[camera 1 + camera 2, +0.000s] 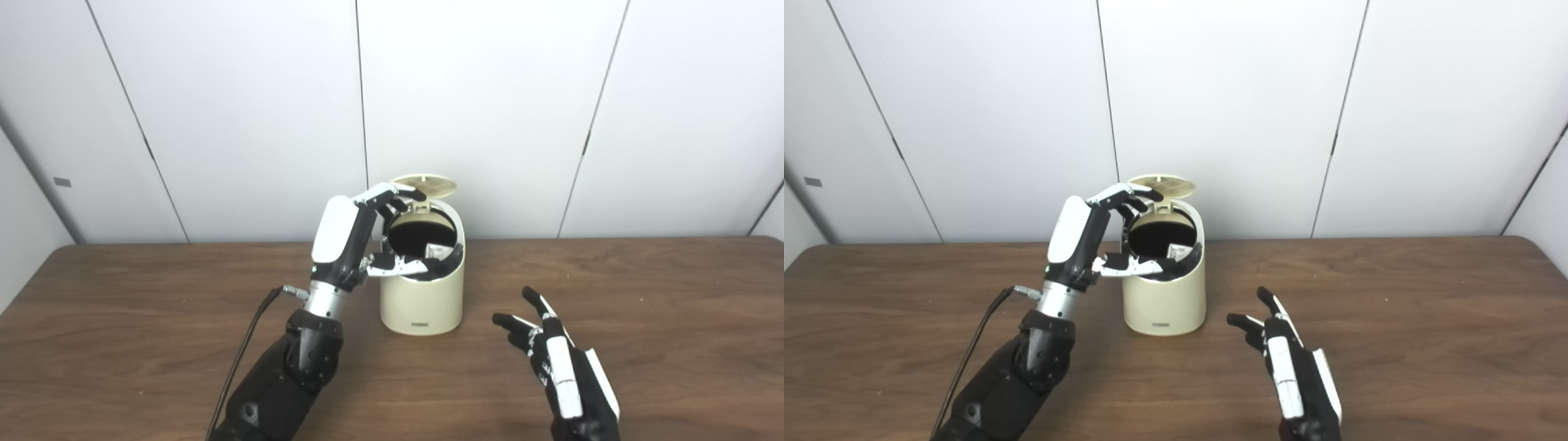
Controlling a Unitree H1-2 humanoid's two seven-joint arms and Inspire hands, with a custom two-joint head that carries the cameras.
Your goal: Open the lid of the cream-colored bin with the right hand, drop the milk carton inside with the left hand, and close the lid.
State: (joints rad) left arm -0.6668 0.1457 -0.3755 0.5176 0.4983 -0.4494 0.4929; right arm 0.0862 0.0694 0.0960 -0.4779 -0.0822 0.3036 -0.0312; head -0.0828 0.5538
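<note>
The cream-colored bin (pixel 422 300) stands mid-table with its round lid (pixel 425 182) tipped up at the back. Inside the dark opening a corner of the milk carton (pixel 436 250) shows. My left hand (pixel 367 236) hovers at the bin's left rim, open, fingers spread over the opening and holding nothing. My right hand (pixel 554 358) rests low over the table to the right of the bin, open, fingers apart, not touching the bin.
The wooden table (pixel 674 306) runs wide on both sides of the bin. White wall panels (pixel 490 92) stand right behind the table's far edge. A black cable (pixel 245 349) hangs along my left forearm.
</note>
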